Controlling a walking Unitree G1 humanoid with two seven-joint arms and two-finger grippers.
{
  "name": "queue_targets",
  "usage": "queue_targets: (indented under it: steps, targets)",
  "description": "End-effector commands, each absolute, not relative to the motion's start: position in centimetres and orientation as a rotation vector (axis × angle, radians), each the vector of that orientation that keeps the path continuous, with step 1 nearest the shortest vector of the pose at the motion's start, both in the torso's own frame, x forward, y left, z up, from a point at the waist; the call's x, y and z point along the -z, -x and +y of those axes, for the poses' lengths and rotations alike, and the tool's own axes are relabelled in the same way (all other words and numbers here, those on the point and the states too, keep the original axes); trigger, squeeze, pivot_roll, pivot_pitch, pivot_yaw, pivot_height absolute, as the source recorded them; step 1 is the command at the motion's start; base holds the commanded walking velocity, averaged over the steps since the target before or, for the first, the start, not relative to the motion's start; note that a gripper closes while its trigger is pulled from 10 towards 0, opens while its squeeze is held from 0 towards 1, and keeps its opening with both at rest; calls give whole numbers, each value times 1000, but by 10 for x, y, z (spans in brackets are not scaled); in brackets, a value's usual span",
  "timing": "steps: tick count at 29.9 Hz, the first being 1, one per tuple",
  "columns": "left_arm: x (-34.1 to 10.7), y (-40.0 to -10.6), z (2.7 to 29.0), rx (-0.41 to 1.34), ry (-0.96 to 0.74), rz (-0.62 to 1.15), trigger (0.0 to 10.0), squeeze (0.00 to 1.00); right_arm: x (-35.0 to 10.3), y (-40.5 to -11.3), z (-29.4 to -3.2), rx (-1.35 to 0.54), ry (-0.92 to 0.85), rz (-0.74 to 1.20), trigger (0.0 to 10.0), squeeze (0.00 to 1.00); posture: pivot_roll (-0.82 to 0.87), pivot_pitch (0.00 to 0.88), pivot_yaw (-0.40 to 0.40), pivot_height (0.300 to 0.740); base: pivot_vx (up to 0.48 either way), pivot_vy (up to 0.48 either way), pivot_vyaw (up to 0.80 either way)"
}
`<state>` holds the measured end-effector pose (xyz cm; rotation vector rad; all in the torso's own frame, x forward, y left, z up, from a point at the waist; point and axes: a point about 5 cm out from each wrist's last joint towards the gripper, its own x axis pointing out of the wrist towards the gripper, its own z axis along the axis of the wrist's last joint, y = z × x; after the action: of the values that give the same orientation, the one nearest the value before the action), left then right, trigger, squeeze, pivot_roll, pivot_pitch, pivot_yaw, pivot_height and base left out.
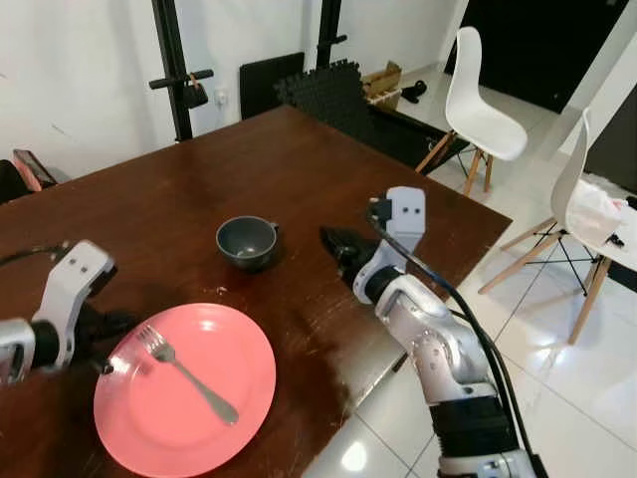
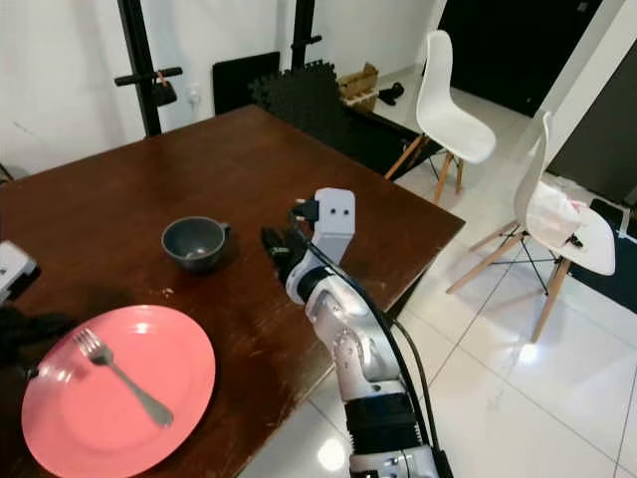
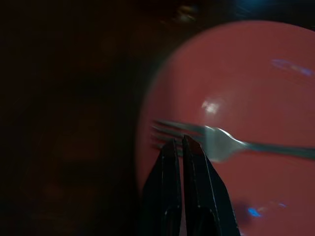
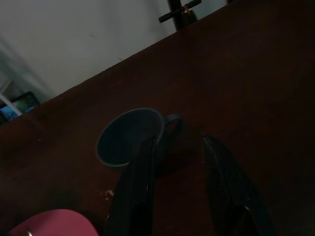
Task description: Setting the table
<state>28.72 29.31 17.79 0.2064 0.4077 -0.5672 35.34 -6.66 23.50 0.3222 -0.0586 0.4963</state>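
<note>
- Two grippers were over a dark wooden table (image 1: 199, 199), one at each side of the place setting.
- A pink plate (image 1: 229, 398) lay near the table's front edge, toward the robot's left.
- A silver fork (image 1: 185, 372) lay on the plate, tines toward the plate's left rim, handle running toward the front right.
- A dark grey cup (image 1: 246, 242) stood upright on the bare wood just behind the plate, apart from it, with its small handle turned to the right.
- The left gripper (image 1: 107, 351) was at the plate's left rim; in the left wrist view its black fingers (image 3: 173, 187) were pressed together with nothing between them, their tips just short of the fork's tines.
- The right gripper (image 1: 336, 246) hovered low over the table just to the right of the cup, pointing at it; in the right wrist view its two fingers (image 4: 135, 184) were spread apart and held nothing, with the cup handle beyond the gap.
- Off the far right corner of the table, two white chairs (image 1: 480, 105) stood on a pale tiled floor (image 1: 557, 378).
- A stack of dark foam mats (image 1: 328, 95) leaned behind the table near the wall.
</note>
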Motion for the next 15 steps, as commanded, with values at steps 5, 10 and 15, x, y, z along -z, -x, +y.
queue_targets:
  steps: [5,10,15]
  targets:
    - [-167,-285,291,528,-245,413,10000,0,-230,-355,-63,-505,-317,-43,10000,0,68,111,-58,740,0,0,0]
    - [-167,-284,292,503,-239,396,10000,0,-234,-357,-56,-524,-323,-51,10000,0,86,112,-65,740,0,0,0]
    - [-178,-283,287,516,-219,362,10000,0,-250,-362,-42,-567,-325,-92,10000,0,109,108,-66,740,0,0,0]
